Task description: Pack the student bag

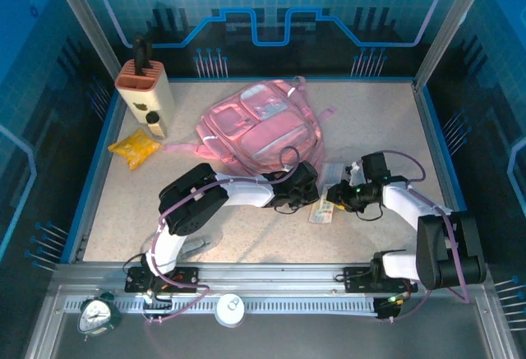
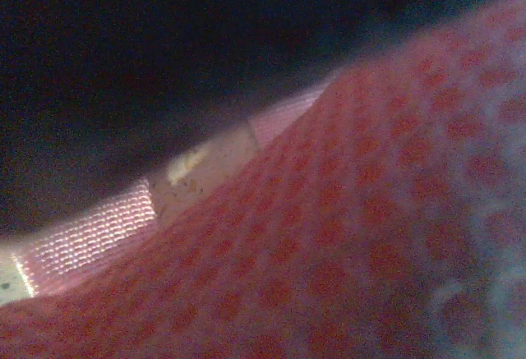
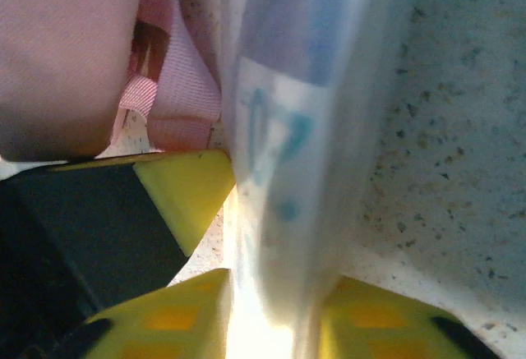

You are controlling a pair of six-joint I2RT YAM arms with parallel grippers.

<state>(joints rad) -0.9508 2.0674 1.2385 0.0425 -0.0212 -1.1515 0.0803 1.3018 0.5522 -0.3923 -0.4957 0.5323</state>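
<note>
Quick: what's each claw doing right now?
Left claw: closed, against the bag; whether it pinches fabric cannot be told.
Right claw: closing on the clear packet.

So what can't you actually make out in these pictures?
1. Left hand grip on the student bag: top view, its own wrist covers the fingers; left wrist view, fabric too close, blurred.
2. Print on the clear packet: right wrist view, blurred; top view, too small.
3. Bag's inside: top view, its own fabric hides it.
4. Clock face: top view, too small to read.
</note>
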